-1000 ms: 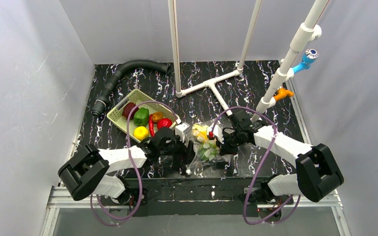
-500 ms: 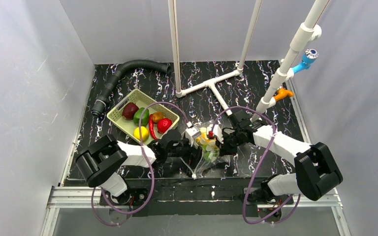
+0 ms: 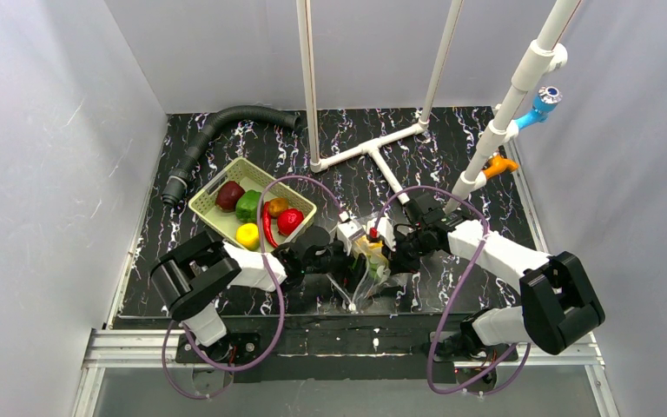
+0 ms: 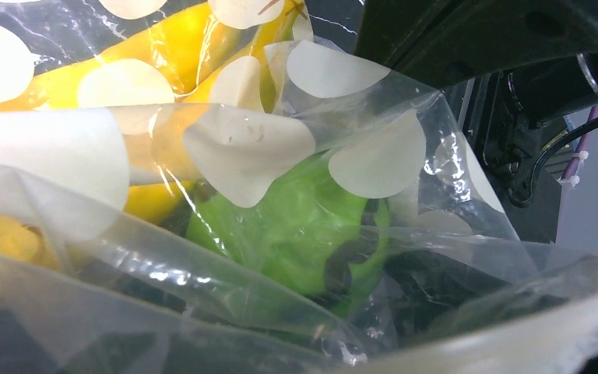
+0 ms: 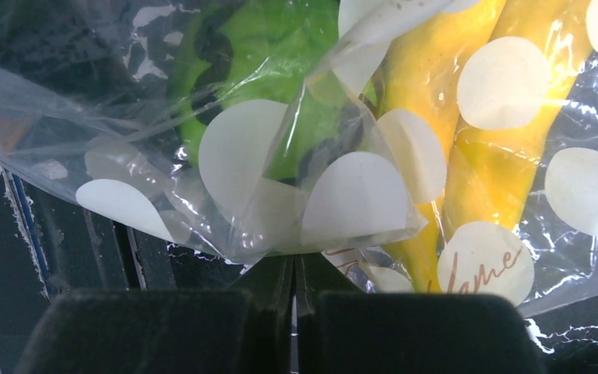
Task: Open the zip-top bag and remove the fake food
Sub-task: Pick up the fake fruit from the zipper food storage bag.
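The zip-top bag (image 3: 370, 261), clear with off-white dots, hangs crumpled between my two grippers near the table's front edge. In it are a yellow banana (image 5: 483, 140) and a green piece (image 4: 304, 226) of fake food. My right gripper (image 5: 294, 265) is shut on the bag's lower edge (image 5: 342, 195); in the top view it (image 3: 392, 250) is at the bag's right side. My left gripper (image 3: 350, 261) presses into the bag's left side. The bag's film (image 4: 374, 156) fills the left wrist view and hides my left fingers.
The pale green basket (image 3: 215, 181) at the left holds dark red, green, yellow, orange and red fake food. A black corrugated hose (image 3: 217, 122) lies at the back left. A white pipe frame (image 3: 369, 149) stands behind, with an orange clamp (image 3: 497, 165) at the right.
My left arm has moved right, up against the bag. The bag is now squeezed narrower between the two grippers. The right gripper has held its place.
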